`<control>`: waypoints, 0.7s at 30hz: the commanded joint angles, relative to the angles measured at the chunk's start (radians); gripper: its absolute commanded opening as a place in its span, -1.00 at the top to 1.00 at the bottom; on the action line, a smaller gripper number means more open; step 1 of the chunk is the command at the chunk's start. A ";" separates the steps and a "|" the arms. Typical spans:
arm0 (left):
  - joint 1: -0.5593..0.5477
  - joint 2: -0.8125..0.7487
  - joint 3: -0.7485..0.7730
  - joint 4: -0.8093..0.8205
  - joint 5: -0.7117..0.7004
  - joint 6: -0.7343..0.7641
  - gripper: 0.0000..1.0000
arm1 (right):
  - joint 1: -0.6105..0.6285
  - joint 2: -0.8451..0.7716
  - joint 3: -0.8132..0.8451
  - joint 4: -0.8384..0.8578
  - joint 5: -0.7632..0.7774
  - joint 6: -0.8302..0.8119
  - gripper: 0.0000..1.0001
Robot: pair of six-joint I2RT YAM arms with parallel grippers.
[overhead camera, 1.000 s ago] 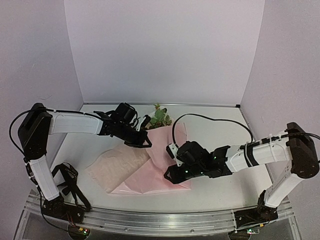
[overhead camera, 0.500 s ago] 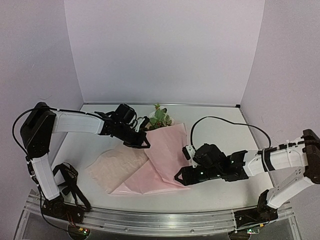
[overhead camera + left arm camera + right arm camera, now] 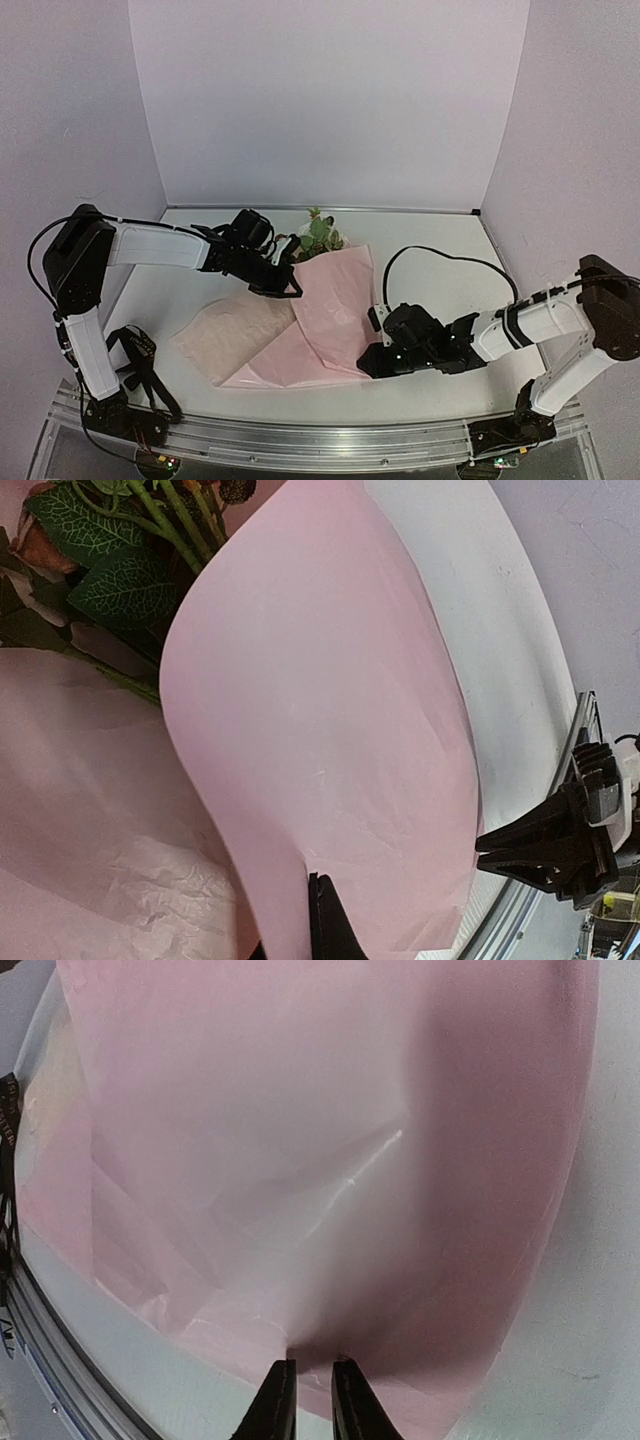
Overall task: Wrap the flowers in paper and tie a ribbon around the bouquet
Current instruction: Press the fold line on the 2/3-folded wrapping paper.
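On the table [image 3: 440, 275], middle: the pink paper [image 3: 335, 300] lies spread out. The flowers [image 3: 318, 235] sit at its far edge, heads and leaves poking out past the sheet.

Change over the last second: the right gripper [image 3: 368, 365] was above the middle of the sheet, with the right flap bunched under it. It then drew back to the right. It now sits low at the near right corner of the paper. The flap it left behind lies as one smooth panel folded over the stems, running from the flowers down toward the near edge.

Left gripper [image 3: 288, 285]: has not shifted. Jaws together, pinching the paper just beside the stems. In its wrist view the folded panel rises straight from the finger.

Right gripper: fingertips [image 3: 280, 1385] narrowly apart, a thin slit between them. They are set right at the near edge of the sheet and nothing is visibly clamped yet.

Reading: the first fold looks laid and is holding its shape. The right arm appears to be lining up on the near corner for the next fold. The paper is not yet a cone.

The black ribbon lies unused at the left of the table, so tying is still to come.
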 commanded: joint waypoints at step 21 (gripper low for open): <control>-0.071 -0.215 0.031 -0.115 -0.158 -0.017 0.06 | 0.059 0.079 -0.043 0.107 0.032 0.064 0.75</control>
